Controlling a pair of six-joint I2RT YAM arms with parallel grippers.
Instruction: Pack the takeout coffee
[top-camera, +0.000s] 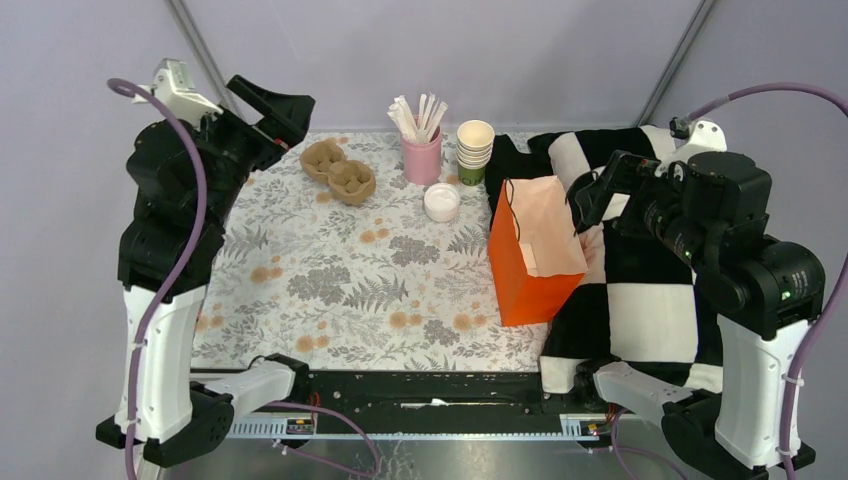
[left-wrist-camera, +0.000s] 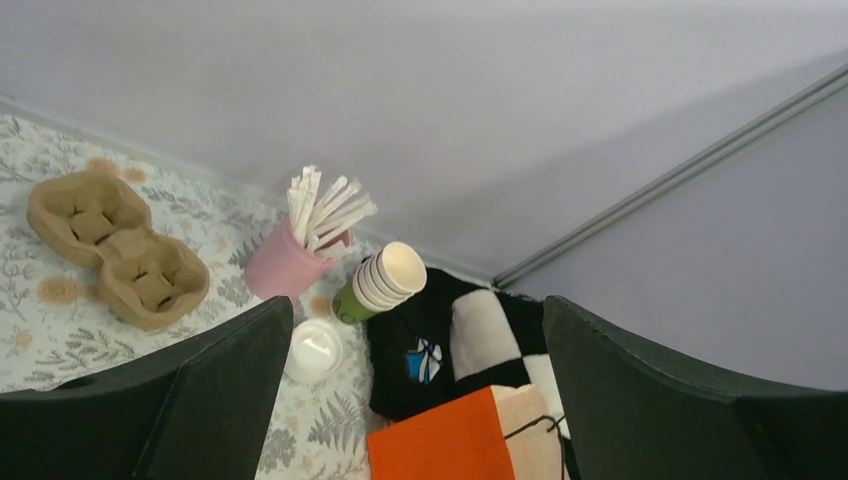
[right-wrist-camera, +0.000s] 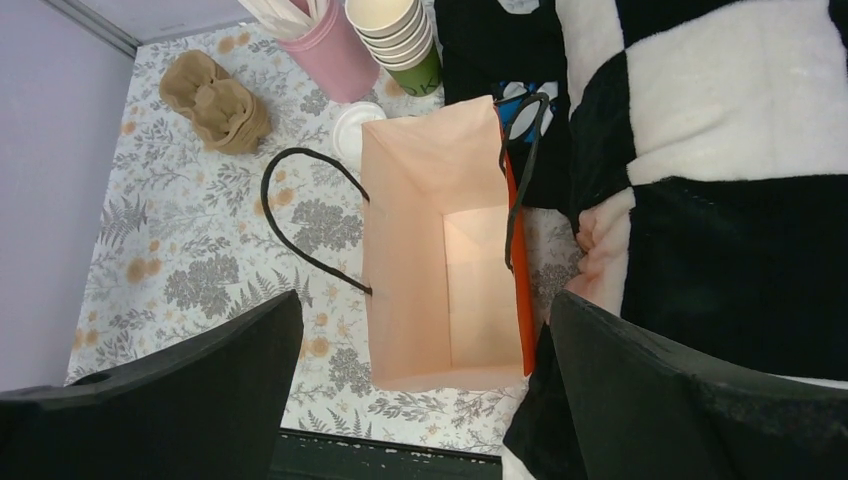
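Both arms are up and back from the work area, w/ nothing held. Left pincer (left-wrist-camera: 418, 330) is spread wide and empty, high over the far-left corner and looking down across the props. Right pincer (right-wrist-camera: 425, 310) is also wide apart and empty, hanging right above the mouth of the orange bag (top-camera: 520, 275), prob. so its cam can see inside. The bag is bare inside, so nothing is packed yet.

The bag stands upright at the seam between the floral tabletop (top-camera: 330, 290) and the checkered cloth (top-camera: 650, 300). Its mouth gapes open and its black cord handles are flopped outward, so a drop-in from above looks unobstructed.

Task item: the white lid (top-camera: 441, 201) lies flat on the tabletop, just in front of the pink cup of sticks (top-camera: 421, 158) and near the stack of cups (top-camera: 474, 150). I can't pick out a separate single cup; the only green side showing is at the bottom of the stack, at the far edge just left of the checkered cloth.

Two cardboard carriers (top-camera: 338, 172) sit nested at far left, closest to the left arm.

Judgement: this is the very start. A cup prob. has to come off the stack first, then get its lid, then go in the bag. The stack is light and nested, so more than one cup may lift together.
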